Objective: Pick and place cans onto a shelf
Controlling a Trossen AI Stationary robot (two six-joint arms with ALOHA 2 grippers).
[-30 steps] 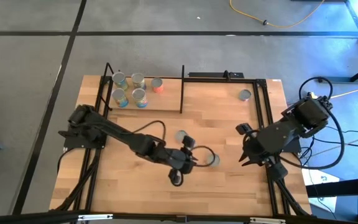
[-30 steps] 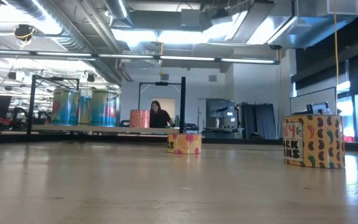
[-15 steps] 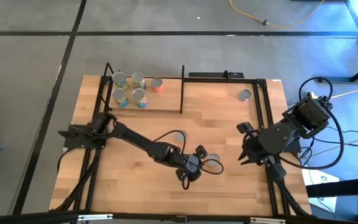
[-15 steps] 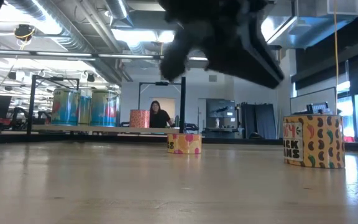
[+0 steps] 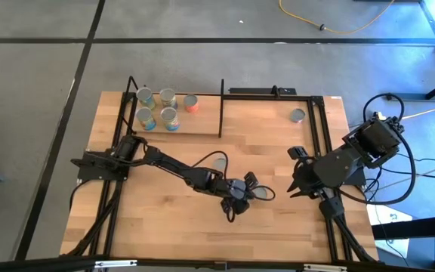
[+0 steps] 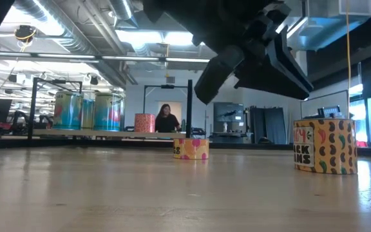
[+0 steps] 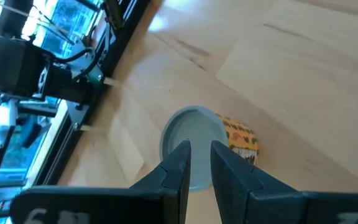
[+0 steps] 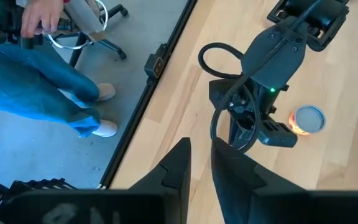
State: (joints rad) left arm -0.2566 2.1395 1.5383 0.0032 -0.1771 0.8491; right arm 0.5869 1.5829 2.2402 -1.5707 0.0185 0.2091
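Observation:
A yellow-labelled can (image 7: pixel 188 130) with a grey top stands upright on the table right of the middle (image 6: pixel 325 146). My left gripper (image 7: pixel 200 149) hangs slanting down just above it (image 5: pixel 251 190), clear of it, with a narrow gap between its fingers and nothing in that gap. Another can (image 5: pixel 217 161) stands mid-table, and one more (image 5: pixel 298 115) at the far right. The shelf (image 5: pixel 195 125) at the far left carries several cans (image 5: pixel 167 97). My right gripper (image 5: pixel 299 187) waits high over the table's right side, its fingers (image 8: pixel 182 162) a narrow gap apart.
Black frame rods (image 5: pixel 220 106) bound the shelf and run along the table's right side (image 5: pixel 317 143). A cable loop (image 5: pixel 265 193) hangs by my left gripper. A person in jeans (image 8: pixel 36 93) stands on the floor beside the table.
My left gripper has come down toward the yellow-labelled can and shifted toward the table's right edge, rolling about its own axis. In the low view it has dropped into the picture from above. The cans have stayed where they were.

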